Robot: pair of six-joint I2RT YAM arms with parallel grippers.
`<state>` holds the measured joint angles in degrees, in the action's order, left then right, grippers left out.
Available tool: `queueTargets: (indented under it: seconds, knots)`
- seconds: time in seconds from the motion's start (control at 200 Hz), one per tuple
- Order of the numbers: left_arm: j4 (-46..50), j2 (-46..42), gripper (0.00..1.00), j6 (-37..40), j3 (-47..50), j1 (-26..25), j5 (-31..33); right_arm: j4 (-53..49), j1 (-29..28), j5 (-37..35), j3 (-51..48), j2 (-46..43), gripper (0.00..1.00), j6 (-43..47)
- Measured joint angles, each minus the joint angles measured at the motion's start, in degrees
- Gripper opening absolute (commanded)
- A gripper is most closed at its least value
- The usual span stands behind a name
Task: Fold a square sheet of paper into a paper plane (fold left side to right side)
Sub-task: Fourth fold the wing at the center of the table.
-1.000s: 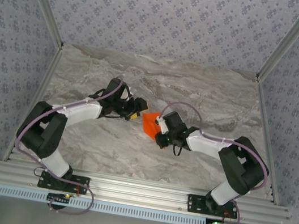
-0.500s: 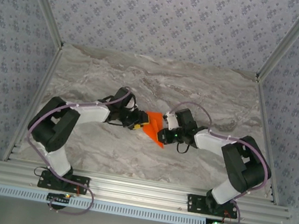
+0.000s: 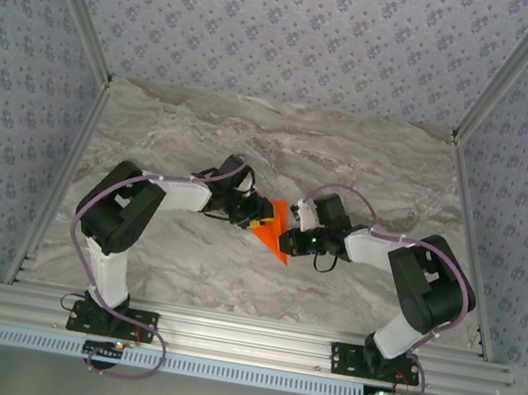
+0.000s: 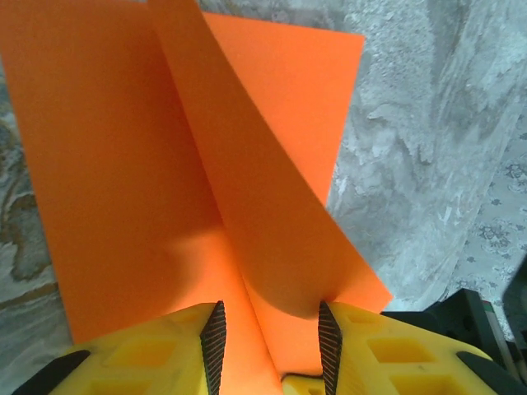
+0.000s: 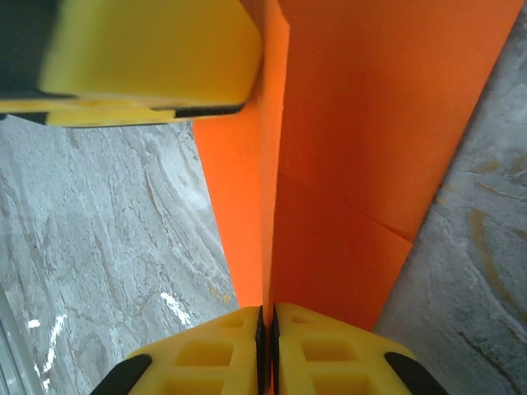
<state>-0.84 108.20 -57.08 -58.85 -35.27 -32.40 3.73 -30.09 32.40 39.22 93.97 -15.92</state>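
Observation:
The square sheet of paper (image 3: 275,236) is bright orange, part folded, held up off the marble table (image 3: 371,165) near the middle. My right gripper (image 3: 290,233) grips it from the right. In the right wrist view its pads are pressed together (image 5: 266,317) on the paper's folded edge (image 5: 362,123). My left gripper (image 3: 258,215) meets the paper from the left. In the left wrist view its jaws (image 4: 268,317) stand apart astride a raised, curved fold of the paper (image 4: 123,164), and the flap touches the right pad (image 4: 328,341).
The left gripper's yellow finger (image 5: 148,58) shows close above the paper in the right wrist view. Patterned walls (image 3: 292,30) and metal frame posts (image 3: 497,74) enclose the table on three sides. The arm bases sit on a rail (image 3: 250,342) at the near edge.
My left arm has reached right up to the paper and its jaws have narrowed around the raised fold. My right gripper has stayed shut on the paper, shifting it slightly.

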Motion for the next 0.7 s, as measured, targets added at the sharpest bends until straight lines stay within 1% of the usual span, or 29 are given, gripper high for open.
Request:
queueTargets:
  seconds: [0.33, 0.7]
  knots:
    - [-0.3, 3.2, 0.37, 0.0, -2.3, -0.5, -0.6, 0.4, 0.7, 0.9, -0.1, 0.8, 0.12, -0.3]
    - [0.9, 3.6, 0.38, 0.3, -3.2, -0.5, -0.6, 1.2, 1.9, 3.0, -0.1, 1.1, 0.16, -1.3]
